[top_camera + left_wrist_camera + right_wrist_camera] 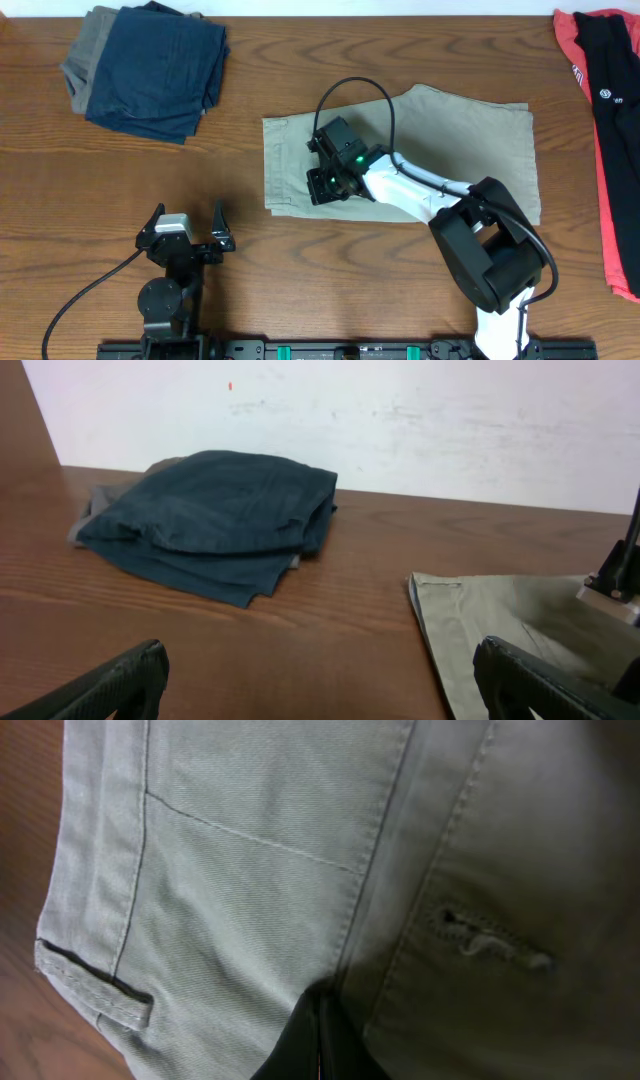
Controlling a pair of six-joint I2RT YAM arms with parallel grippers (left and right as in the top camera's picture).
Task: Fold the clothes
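Note:
The light khaki shorts (pixel 470 140) lie flat at the table's middle, waistband to the left. My right gripper (pixel 326 182) is over their left part, near the waistband. In the right wrist view its fingers (pixel 322 1020) are shut together with the tips touching the fabric (pixel 250 870), beside a seam and a buttonhole; no cloth shows between them. A belt loop (pixel 95 985) lies at the left edge. My left gripper (pixel 187 228) is open and empty near the front edge, left of the shorts. In the left wrist view (pixel 320 682) the shorts' corner (pixel 500 620) is at the right.
A folded navy-blue and grey pile (pixel 150 70) lies at the back left, also in the left wrist view (pixel 210 520). A red-and-black garment (pixel 605 120) lies along the right edge. Bare wood (pixel 100 180) surrounds the left gripper.

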